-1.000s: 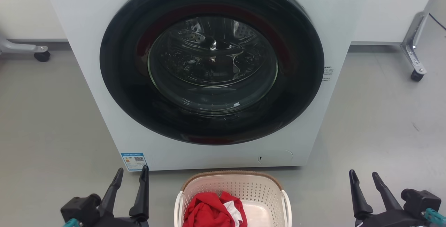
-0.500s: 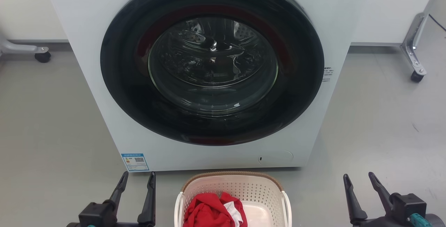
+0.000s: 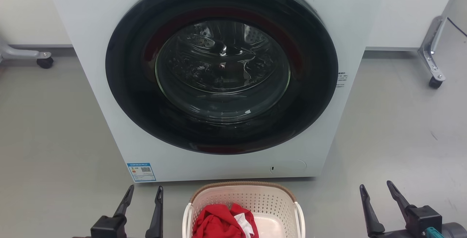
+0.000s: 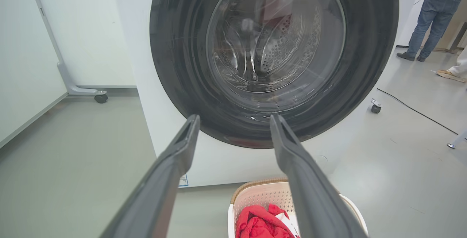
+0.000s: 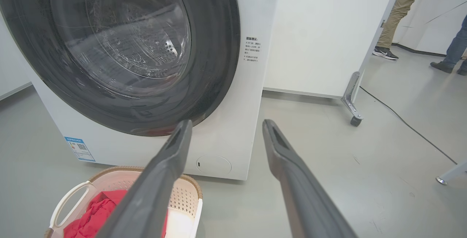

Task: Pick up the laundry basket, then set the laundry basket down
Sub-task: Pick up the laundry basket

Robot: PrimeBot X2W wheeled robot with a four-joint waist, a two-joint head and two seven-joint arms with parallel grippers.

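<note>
The laundry basket (image 3: pixel 243 196) is cream with perforated sides, a brown rim and white handles. It stands on the floor just in front of the washing machine, at the head view's bottom centre, holding red cloth (image 3: pixel 219 221). My left gripper (image 3: pixel 145 190) is open, left of the basket and apart from it. My right gripper (image 3: pixel 376 189) is open, well off to the basket's right. In the left wrist view the basket (image 4: pixel 262 194) lies low between and right of the open fingers (image 4: pixel 175 165). The right wrist view has the basket (image 5: pixel 182 198) at lower left, partly behind one finger (image 5: pixel 168 165).
A white washing machine (image 3: pixel 91 48) with a dark round door (image 3: pixel 222 64) fills the space ahead. Castered frame legs (image 3: pixel 432 61) stand at right and at left (image 3: pixel 40 57). People's legs (image 4: pixel 427 19) stand at the far right. A cable (image 5: pixel 408 128) runs across the grey floor.
The left gripper has shifted right toward the basket and lower in the view; the right gripper has shifted slightly left and lower. The camera has tilted a little. The basket has stayed put.
</note>
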